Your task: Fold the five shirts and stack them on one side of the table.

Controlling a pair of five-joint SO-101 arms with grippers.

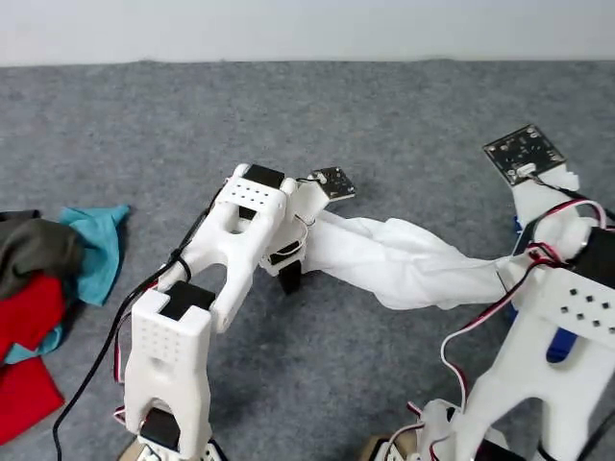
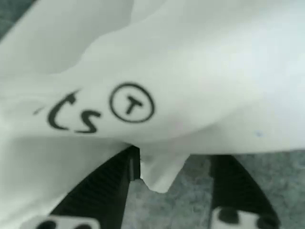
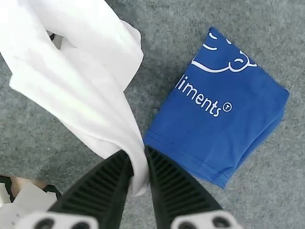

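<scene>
A white shirt (image 1: 404, 259) hangs twisted between the two arms over the grey table (image 1: 384, 125). My right gripper (image 3: 137, 160) is shut on one end of the white shirt (image 3: 71, 71), which drops from the jaws in a long fold. My left gripper (image 2: 174, 160) stands open at the other end. The white shirt (image 2: 190, 62), with black print on it, lies over its fingertips, and a corner hangs in the gap between them. A folded blue shirt (image 3: 224, 114) lies flat on the table beside the right gripper, and the blue shirt (image 1: 560, 344) also peeks out under the right arm.
A loose pile sits at the table's left edge: a dark grey shirt (image 1: 38, 245), a teal shirt (image 1: 96, 250) and a red shirt (image 1: 29, 327). A black cable (image 1: 86, 375) trails beside the left arm's base.
</scene>
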